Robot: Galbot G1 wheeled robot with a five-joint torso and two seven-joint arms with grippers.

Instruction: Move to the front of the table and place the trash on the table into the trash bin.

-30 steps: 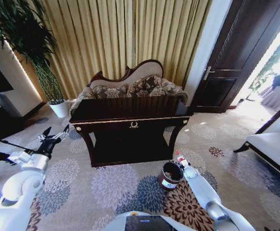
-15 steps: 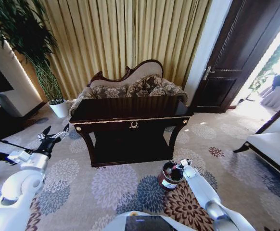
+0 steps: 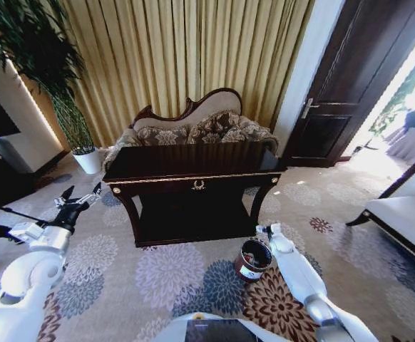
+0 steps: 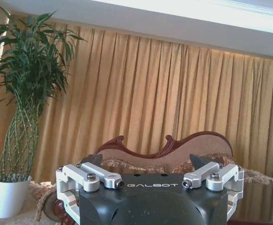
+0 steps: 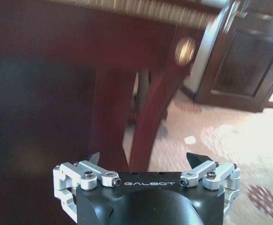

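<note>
We are standing before the dark surface (image 3: pixel 193 165). Our right claw (image 3: pixel 264 229) is hanging wide open and empty at 1 o'clock of the trash bin (image 3: pixel 253 259). Something dark and unclear is lying inside. Our left claw (image 3: pixel 79 197) is waiting open and empty at 9 o'clock.

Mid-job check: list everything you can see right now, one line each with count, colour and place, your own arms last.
table: one, dark glossy wood with gold trim, centre of the room ahead
trash bin: one, reddish-brown with black rim and white label, on the carpet by the table's front right leg
sofa: one, dark frame with patterned cushions, behind the table
curtains: gold, across the back wall
plant: one, green, in a white pot, far left
door: one, dark wood, back right
bench: one, pale cushion with dark frame, right edge
carpet: floral, covering the floor
left gripper: open, raised left of the table
right gripper: open, low, just beyond the trash bin
</note>
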